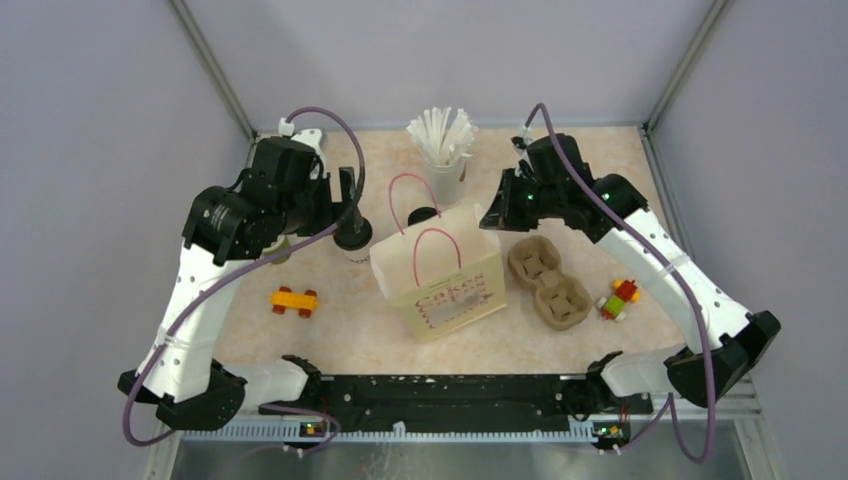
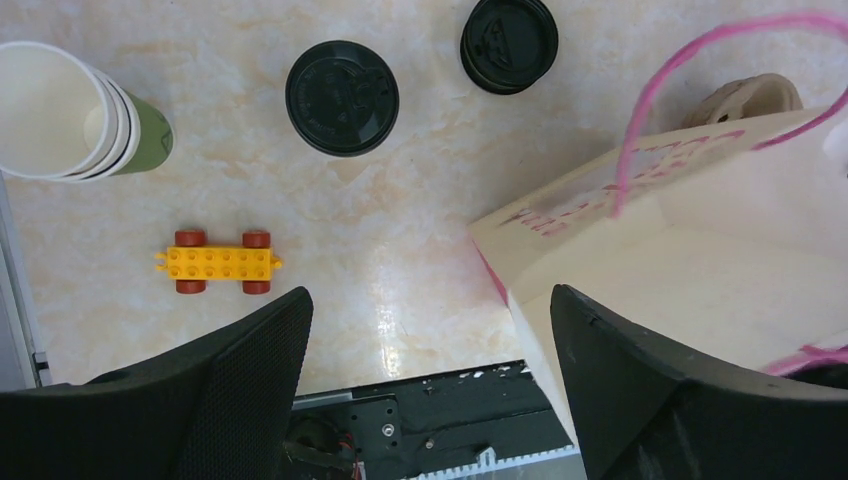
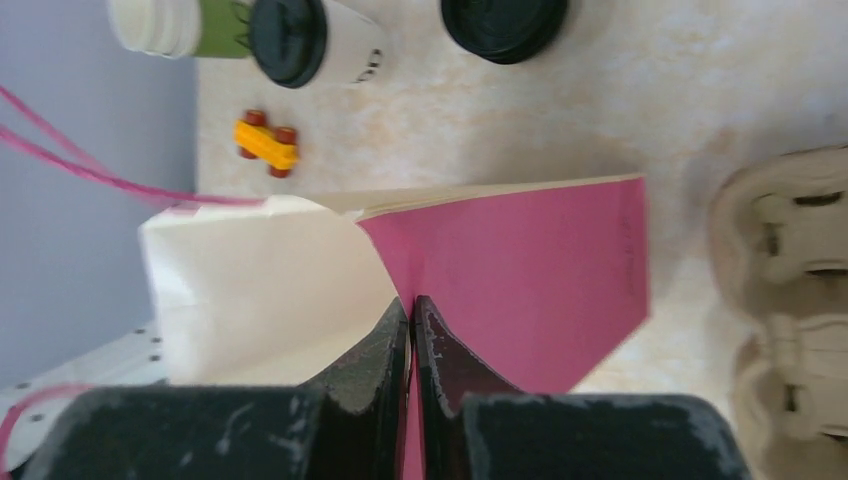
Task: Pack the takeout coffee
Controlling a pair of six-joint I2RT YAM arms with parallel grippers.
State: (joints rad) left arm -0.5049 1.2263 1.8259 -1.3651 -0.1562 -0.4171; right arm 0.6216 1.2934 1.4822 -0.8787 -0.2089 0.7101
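One takeout coffee stands left of the paper bag, and a stack of black lids lies behind the bag. The coffee is a white cup with a black lid. In the left wrist view coffee and lids show as black discs, one near and one far. My left gripper is open and empty, high above the table by the coffee and apart from it; it also shows in its own view. My right gripper is shut on the bag's pink side panel, pinched at the fold.
A stack of lidless cream-and-green cups stands at the left. A white cup of straws is at the back. A brown cardboard cup carrier lies right of the bag. A yellow toy and a red-green toy lie near the front.
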